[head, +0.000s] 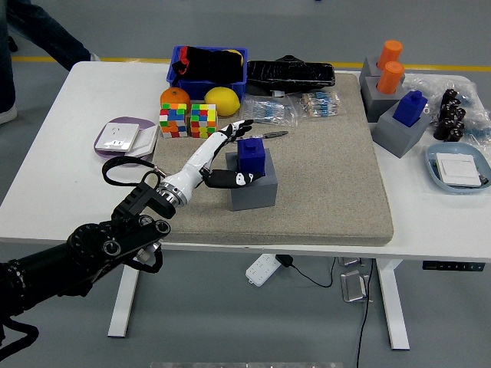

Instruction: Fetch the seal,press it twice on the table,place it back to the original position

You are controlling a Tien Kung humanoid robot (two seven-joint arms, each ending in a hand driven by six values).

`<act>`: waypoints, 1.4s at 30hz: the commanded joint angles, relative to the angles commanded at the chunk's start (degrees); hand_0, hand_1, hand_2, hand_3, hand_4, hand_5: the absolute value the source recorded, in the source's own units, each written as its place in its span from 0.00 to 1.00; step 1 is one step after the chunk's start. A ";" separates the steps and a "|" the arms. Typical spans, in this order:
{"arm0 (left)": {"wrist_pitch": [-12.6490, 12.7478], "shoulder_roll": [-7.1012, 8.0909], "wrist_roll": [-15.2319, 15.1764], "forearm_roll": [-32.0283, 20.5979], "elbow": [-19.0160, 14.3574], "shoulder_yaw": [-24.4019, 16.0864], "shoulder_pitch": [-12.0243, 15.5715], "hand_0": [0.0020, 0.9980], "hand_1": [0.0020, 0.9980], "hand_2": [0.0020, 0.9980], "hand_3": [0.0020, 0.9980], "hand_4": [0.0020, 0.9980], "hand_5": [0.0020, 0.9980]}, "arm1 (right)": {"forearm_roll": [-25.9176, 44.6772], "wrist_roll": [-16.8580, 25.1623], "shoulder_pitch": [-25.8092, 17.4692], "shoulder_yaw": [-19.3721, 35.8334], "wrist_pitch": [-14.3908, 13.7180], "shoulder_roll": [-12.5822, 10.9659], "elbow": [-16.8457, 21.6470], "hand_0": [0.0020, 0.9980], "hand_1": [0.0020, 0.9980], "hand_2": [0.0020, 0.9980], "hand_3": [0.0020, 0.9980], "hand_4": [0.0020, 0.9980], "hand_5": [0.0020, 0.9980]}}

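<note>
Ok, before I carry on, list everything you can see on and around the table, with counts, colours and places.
mat: 1, beige, table centre
grey blocks: 4; one centre, three far right
blue seals: 2, on blocks, centre and right
orange seals: 2, far right
puzzle cubes: 2, multicoloured, left
orange: 1
lemon: 1, yellow
blue bin: 1, back
black bag: 1, back
plates: 2, purple left, blue right
left hand: open, beside the centre blue seal
</note>
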 joint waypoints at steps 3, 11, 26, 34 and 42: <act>-0.67 0.02 -0.17 -0.25 0.11 -0.15 0.04 1.00 1.00 1.00 1.00 1.00 0.24 | -0.01 0.00 -0.01 0.04 -0.02 0.00 -0.02 0.83 0.74 0.73 0.71 0.81 0.59; -2.80 0.37 -2.22 -2.62 0.64 -2.11 0.14 1.00 1.00 1.00 1.00 1.00 0.49 | -0.02 0.00 -0.03 0.06 0.01 0.11 0.00 0.83 0.74 0.73 0.71 0.81 0.59; -1.27 5.22 -2.90 -4.38 2.33 -11.10 0.34 1.00 1.00 1.00 1.00 1.00 0.48 | -0.23 0.00 -0.04 0.52 0.00 0.12 -0.02 0.83 0.74 0.73 0.71 0.81 0.59; -1.38 10.11 -1.85 -4.75 6.67 -15.77 0.50 1.00 0.98 0.96 0.98 0.91 0.17 | -0.36 -0.06 0.01 0.80 -0.01 0.03 -0.03 0.83 0.74 0.73 0.71 0.81 0.59; -1.33 13.65 -1.49 -5.81 10.75 -18.67 0.57 0.99 0.97 0.96 0.98 0.89 0.16 | -0.64 -0.18 -0.08 1.22 -0.08 -0.03 -0.15 0.83 0.74 0.73 0.71 0.81 0.59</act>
